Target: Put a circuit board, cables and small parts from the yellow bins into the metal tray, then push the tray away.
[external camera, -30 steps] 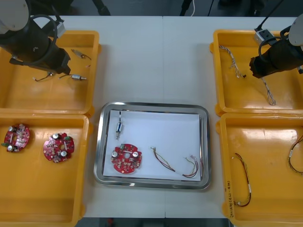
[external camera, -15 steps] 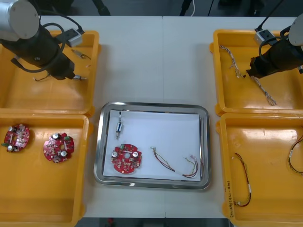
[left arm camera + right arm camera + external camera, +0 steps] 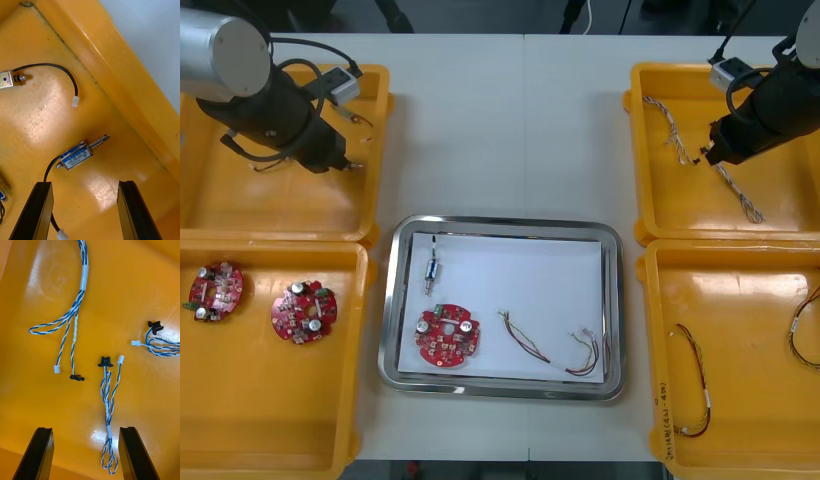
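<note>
Tray (image 3: 500, 222) holds 1 circuit board (image 3: 447, 337), small metal part (image 3: 433, 270), cables (image 3: 523, 338); left claw (image 3: 84, 183), right claw (image 3: 86, 428) wide above bins (image 3: 240, 200).

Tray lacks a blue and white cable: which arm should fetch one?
Right, probably: the right gripper hangs open astride a blue and white cable in its bin; the left gripper hovers over a small metal part.

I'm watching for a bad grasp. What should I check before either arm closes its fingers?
1. Left fingers open: ok.
2. Small part lies ahead, between them: ok.
3. Right fingers open: ok.
4. Blue-white cable between them, off-centre: ok.
5. Tray has bare space: ok.
6. Fingers low enough to grip: cannot tell.
</note>
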